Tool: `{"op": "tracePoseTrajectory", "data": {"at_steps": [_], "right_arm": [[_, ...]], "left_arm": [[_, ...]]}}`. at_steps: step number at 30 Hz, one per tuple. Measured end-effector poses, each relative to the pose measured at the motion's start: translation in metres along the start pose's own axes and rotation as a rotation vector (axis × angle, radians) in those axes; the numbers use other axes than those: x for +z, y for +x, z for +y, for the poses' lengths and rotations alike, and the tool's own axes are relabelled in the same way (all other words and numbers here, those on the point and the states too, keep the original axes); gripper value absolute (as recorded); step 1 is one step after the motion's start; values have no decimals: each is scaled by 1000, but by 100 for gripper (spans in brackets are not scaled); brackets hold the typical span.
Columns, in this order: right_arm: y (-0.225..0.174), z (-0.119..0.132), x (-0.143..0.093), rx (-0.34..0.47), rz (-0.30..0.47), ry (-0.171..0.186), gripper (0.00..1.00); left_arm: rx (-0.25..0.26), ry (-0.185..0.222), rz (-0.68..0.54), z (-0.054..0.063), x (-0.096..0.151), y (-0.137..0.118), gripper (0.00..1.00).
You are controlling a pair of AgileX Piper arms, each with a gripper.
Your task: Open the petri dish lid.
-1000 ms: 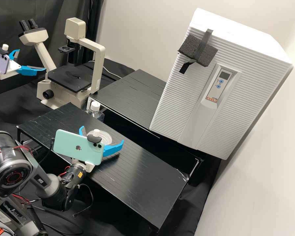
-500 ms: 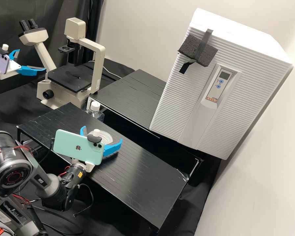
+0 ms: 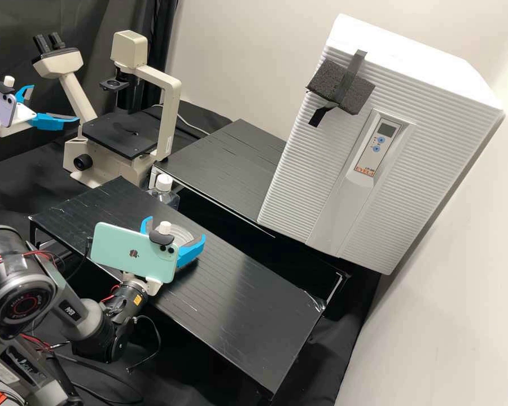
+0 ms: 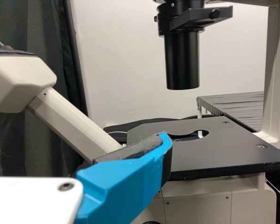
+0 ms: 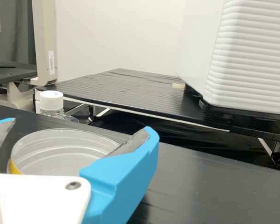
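Note:
In the high view my right gripper (image 3: 176,227) is over the front bench, one finger on either side of the clear round petri dish (image 3: 182,233), which is partly hidden by the phone. The right wrist view shows the dish (image 5: 60,156) lying flat between the fingers of my right gripper (image 5: 81,125), with a bit of yellow at its near edge. One finger is close against its rim; I cannot tell whether both touch. My left gripper (image 3: 55,102) stands open and empty at the upper left; in its wrist view, the left gripper (image 4: 79,139) is before the microscope.
A capped clear bottle (image 3: 163,190) stands behind the front bench (image 3: 237,304). Farther back are the microscope (image 3: 118,135), the rear bench (image 3: 226,169) and a large white ribbed box (image 3: 299,180) on the right.
My right gripper's two fingers have drawn closer together around the dish, the outer one moving in most. The left arm has stayed where it was.

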State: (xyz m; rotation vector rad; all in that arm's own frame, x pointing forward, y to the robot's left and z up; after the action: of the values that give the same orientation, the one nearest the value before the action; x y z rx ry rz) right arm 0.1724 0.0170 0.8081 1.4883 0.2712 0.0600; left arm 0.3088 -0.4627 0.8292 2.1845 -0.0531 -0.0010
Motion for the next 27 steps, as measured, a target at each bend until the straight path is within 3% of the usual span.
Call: {"op": "tracePoseTrajectory", "data": {"at_steps": [21,27], "right_arm": [[1,-1,-2,8,4,12,0],[1,1,0,17,-5,38,0]], "left_arm": [[0,0,0,0,0,0,100],[0,0,0,0,0,0,100]]}}
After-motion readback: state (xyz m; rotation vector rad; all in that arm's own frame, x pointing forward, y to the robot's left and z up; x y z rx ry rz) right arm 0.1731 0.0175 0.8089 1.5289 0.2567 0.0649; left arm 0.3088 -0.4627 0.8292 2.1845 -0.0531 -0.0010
